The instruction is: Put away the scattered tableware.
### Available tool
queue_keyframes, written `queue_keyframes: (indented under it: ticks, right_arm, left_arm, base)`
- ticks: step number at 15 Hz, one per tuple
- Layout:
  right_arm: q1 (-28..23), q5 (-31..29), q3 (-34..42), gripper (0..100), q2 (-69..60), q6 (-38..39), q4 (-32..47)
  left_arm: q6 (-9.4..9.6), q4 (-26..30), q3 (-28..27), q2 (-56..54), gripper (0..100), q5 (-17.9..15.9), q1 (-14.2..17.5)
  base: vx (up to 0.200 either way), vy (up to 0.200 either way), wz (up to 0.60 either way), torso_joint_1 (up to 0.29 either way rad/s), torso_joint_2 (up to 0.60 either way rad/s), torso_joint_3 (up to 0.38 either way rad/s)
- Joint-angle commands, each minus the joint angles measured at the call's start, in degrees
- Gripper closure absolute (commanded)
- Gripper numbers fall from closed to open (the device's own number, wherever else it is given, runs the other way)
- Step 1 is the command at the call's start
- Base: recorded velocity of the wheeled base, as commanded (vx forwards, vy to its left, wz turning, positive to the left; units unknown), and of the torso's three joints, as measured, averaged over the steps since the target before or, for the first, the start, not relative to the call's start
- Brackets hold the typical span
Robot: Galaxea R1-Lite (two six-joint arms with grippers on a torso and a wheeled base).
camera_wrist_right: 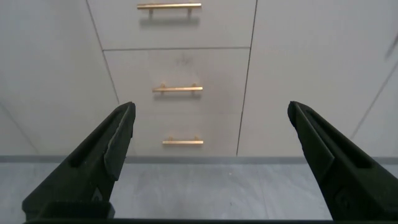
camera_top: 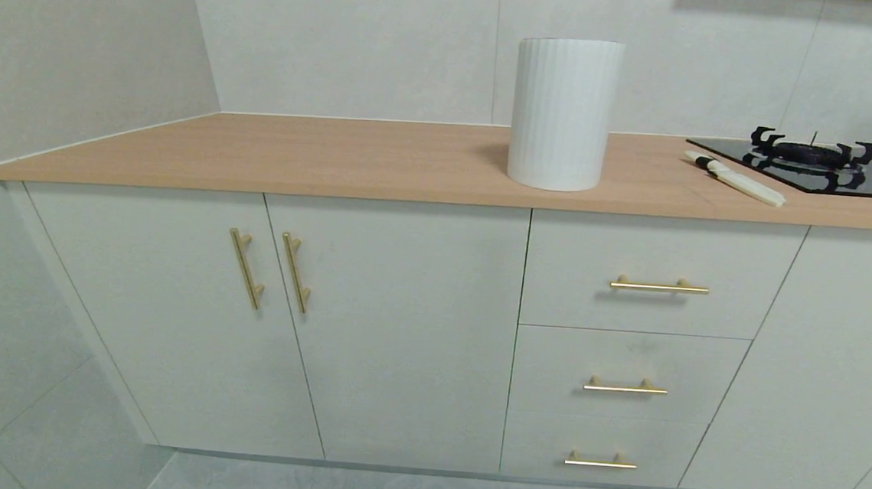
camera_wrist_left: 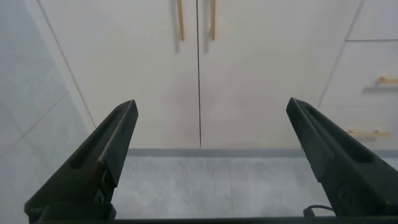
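A light wooden countertop (camera_top: 335,157) runs along a pale tiled wall (camera_top: 343,31) and meets a side wall at its left end. On it, right of the middle, a white ribbed cylindrical container (camera_top: 564,115) stands upright. To the right of the container, well apart from it, a slim white-handled knife (camera_top: 736,179) lies flat, just beside the front left corner of a black glass gas hob (camera_top: 817,170) that is set in the countertop's right end.

Under the countertop, a pair of pale cabinet doors (camera_top: 369,324) is on the left. A stack of three pale drawers (camera_top: 628,350) is on their right, below the container.

The left gripper (camera_wrist_left: 211,106) is low before the doors. The right gripper (camera_wrist_right: 211,107) is low before the drawers.
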Motion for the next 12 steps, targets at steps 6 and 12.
queue_keyframes:
  ticks: [6,12]
  right_arm:
    - [0.0,-0.02,0.0,0,0.11,0.0,0.0]
    - [0.0,-0.02,0.0,0,0.11,0.0,0.0]
  left_arm:
    - [0.0,0.0,0.0,0.09,0,0.01,0.0]
    - [0.0,0.0,0.0,0.09,0,0.01,0.0]
  base:
    - [0.2,0.0,0.0,0.002,0.0,0.003]
    - [0.2,0.0,0.0,0.003,0.0,0.002]
